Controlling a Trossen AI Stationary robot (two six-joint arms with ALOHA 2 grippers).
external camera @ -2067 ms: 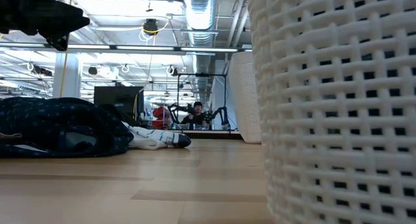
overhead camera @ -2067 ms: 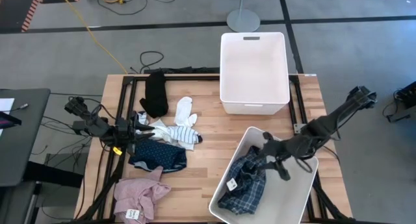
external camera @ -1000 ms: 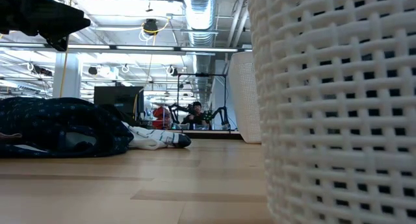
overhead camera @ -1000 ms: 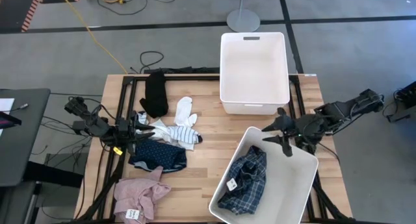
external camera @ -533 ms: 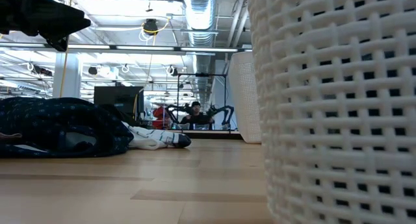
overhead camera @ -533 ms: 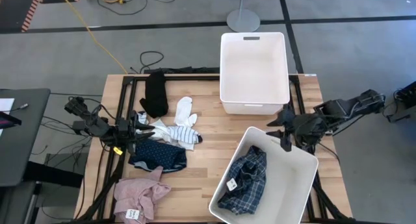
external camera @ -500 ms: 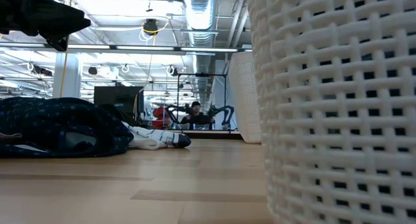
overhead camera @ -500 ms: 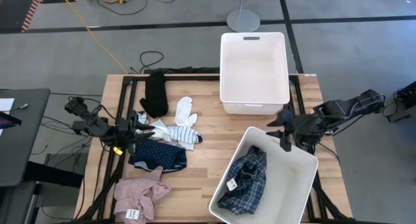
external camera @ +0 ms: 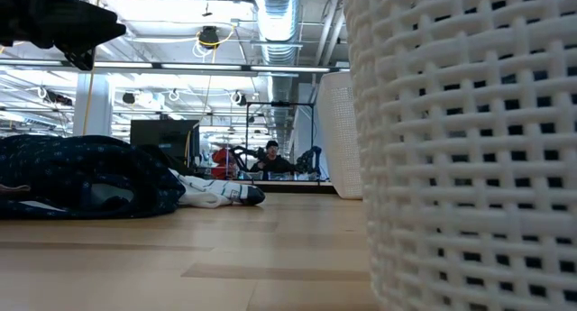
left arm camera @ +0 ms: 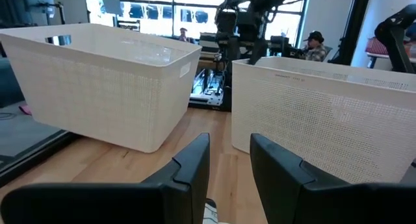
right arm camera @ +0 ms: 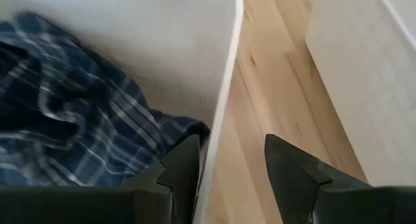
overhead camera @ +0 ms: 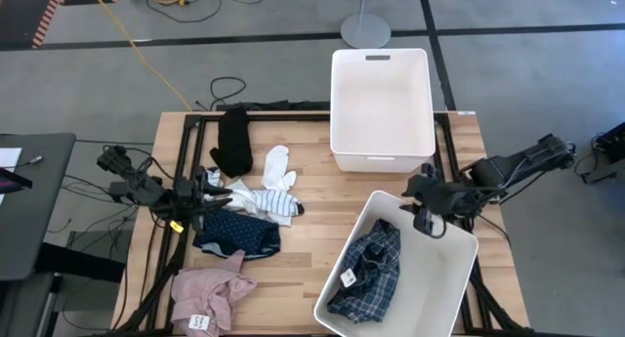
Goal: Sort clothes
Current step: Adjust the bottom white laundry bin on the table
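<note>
The blue plaid shirt (overhead camera: pixel 369 269) lies in the near white bin (overhead camera: pixel 444 278) and also shows in the right wrist view (right arm camera: pixel 71 120). My right gripper (overhead camera: pixel 420 206) is open and empty above that bin's far rim (right arm camera: pixel 229 87). On the table's left lie a black piece (overhead camera: pixel 232 142), white socks (overhead camera: pixel 276 165), striped socks (overhead camera: pixel 266 201), a navy dotted piece (overhead camera: pixel 237 235) and a pink piece (overhead camera: pixel 210 293). My left gripper (overhead camera: pixel 221 194) is open beside the striped socks, pointing toward the table's right (left arm camera: pixel 229 146).
A second white bin (overhead camera: pixel 381 103) stands at the table's far edge, right of centre. Bare wood (overhead camera: pixel 322 215) lies between the clothes and the bins. In the low view the near bin's woven wall (external camera: pixel 469 149) fills the right half. People sit in the room beyond (left arm camera: pixel 315 45).
My right gripper has drawn back from over the plaid shirt to the near bin's far rim, then shifted slightly toward the table's left and turned a little. The shirt has stayed in the bin.
</note>
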